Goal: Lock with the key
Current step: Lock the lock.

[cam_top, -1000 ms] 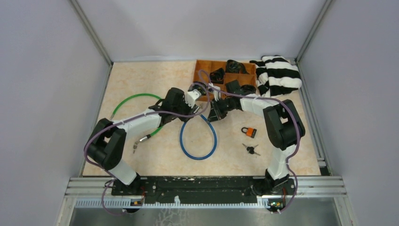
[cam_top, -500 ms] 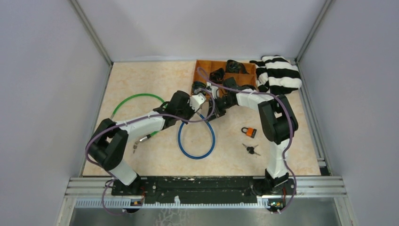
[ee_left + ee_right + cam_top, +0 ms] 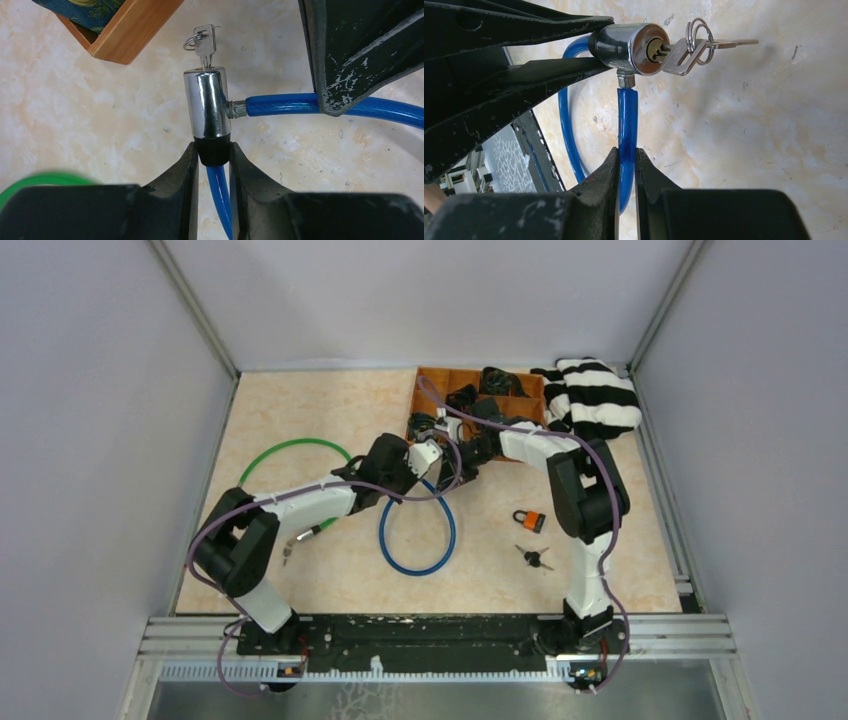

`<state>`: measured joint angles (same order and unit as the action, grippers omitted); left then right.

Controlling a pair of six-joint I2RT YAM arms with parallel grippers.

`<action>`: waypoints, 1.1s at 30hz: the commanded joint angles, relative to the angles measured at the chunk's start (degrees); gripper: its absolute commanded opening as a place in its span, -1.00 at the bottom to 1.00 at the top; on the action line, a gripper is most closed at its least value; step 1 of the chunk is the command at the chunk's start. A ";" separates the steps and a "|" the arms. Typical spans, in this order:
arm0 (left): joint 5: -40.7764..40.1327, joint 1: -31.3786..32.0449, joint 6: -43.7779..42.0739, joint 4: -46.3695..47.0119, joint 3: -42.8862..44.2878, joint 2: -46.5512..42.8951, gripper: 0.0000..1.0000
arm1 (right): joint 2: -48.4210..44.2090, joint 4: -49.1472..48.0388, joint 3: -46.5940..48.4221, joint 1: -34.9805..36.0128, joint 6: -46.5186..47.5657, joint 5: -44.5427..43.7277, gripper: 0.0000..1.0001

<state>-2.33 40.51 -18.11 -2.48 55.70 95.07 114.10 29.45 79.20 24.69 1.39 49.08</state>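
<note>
A blue cable lock (image 3: 418, 535) lies looped on the table. Its chrome lock cylinder (image 3: 205, 102) has a key (image 3: 204, 44) with a ring in its keyhole; the key also shows in the right wrist view (image 3: 686, 49). My left gripper (image 3: 213, 154) is shut on the cylinder's black end collar (image 3: 214, 149). My right gripper (image 3: 626, 157) is shut on the blue cable (image 3: 626, 125) just below where its end plugs into the cylinder (image 3: 631, 47). Both grippers meet at the lock head (image 3: 440, 447) in the top view.
A wooden divided tray (image 3: 425, 390) with dark items stands at the back, its corner close to the key (image 3: 127, 35). A striped cloth (image 3: 592, 395), a green cable (image 3: 290, 455), an orange padlock (image 3: 530, 520) and loose keys (image 3: 535, 558) lie around.
The left gripper and the lock head have stayed almost in place. The right arm has swung its wrist back toward the tray.
</note>
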 commanded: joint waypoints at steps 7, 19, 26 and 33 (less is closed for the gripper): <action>8.00 -0.24 5.71 -0.93 2.04 0.90 -1.00 | 2.28 -8.42 3.82 -0.28 -0.28 1.77 -0.94; 6.86 -1.73 6.81 -0.19 1.72 1.60 -1.00 | 2.25 -12.65 -3.93 -0.52 -0.51 4.85 -0.27; 5.93 -2.57 7.27 -0.19 1.78 1.71 -1.00 | -0.28 -13.57 -7.57 -0.61 0.70 5.89 -0.14; 6.66 -3.29 8.75 0.65 1.24 0.98 -1.00 | -1.42 -18.20 -12.28 -0.61 -1.22 6.38 -0.14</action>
<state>3.27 37.82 -10.90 -3.84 56.73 96.71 115.87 16.21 68.60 24.21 0.82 54.06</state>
